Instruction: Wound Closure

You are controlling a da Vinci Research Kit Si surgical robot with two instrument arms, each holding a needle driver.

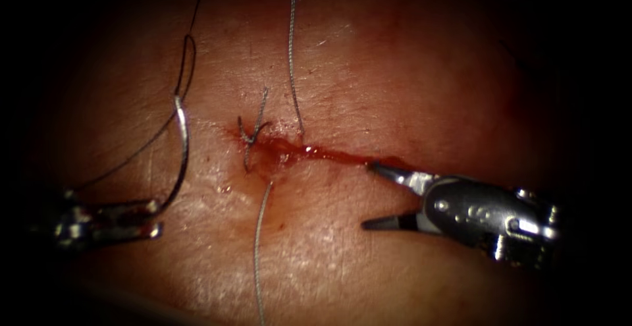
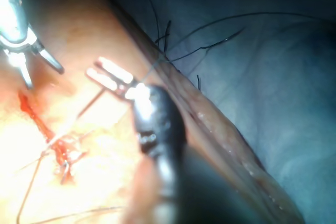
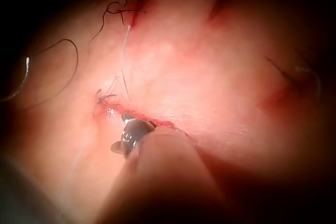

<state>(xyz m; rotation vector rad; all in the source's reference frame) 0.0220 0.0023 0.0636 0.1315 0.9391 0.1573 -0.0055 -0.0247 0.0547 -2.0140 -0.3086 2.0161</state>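
Now: L tool pinching needle near its point end; curve rising free above jaws, clear of tissue, swaged end up top w/ thread trailing off from it. R tool spread wide, holding nothing; upper jaw tip touching right end of cut, lower jaw over bare tissue. Red fluid along cut just ahead of R tool's upper jaw. Tied stitch at cut's far left end, between both tools. Lengths of thread running up and down away from cut beside stitch.
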